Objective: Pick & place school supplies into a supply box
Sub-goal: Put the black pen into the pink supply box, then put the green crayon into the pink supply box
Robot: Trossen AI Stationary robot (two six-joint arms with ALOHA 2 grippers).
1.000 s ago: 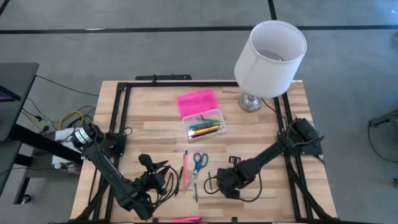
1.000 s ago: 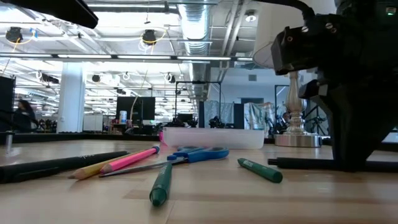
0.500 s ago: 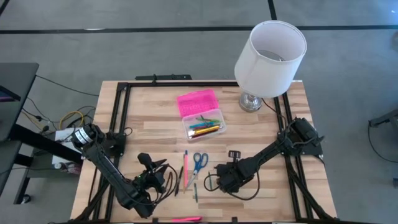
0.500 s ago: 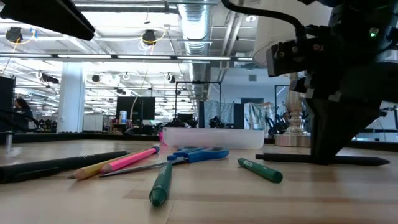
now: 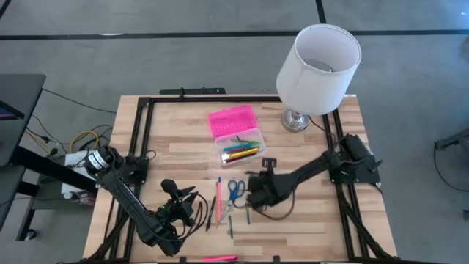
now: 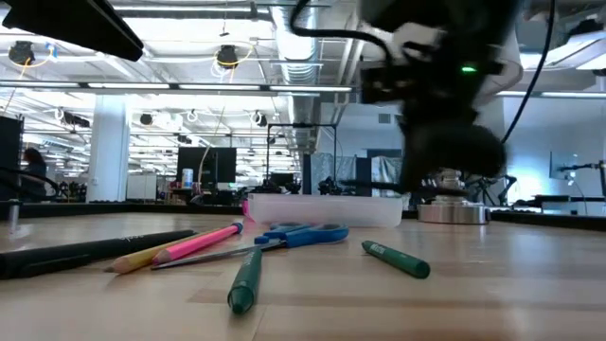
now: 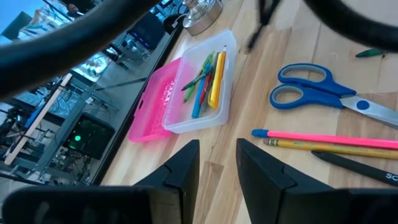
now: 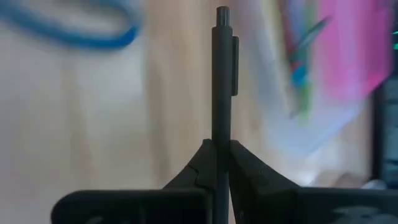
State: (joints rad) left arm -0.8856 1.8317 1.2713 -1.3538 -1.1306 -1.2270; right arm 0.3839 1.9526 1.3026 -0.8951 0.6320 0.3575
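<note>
1. R gripper [image 8: 217, 163] clenched on black pen [image 8: 221, 81], just beside the scissors [image 5: 234, 191] at mid-surface.
2. Supply box [image 5: 241, 147] lies at 11 o'clock from it in the high view, near; box long axis runs 8–2.
3. R arm nearer the box. L gripper [image 7: 217, 165] part-open, grasping nothing, waits near front-left edge.
4. Judgement: carry pen toward 11, over the box.

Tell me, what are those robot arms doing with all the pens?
The right gripper is pinching a black pen and carrying it above the table, near the blue scissors. The clear supply box lies open beside its pink lid with a few colored pens already inside. More pens and pencils, like the pink pencil, still lie on the wood. The left gripper waits near the front of the table, open and empty.
</note>
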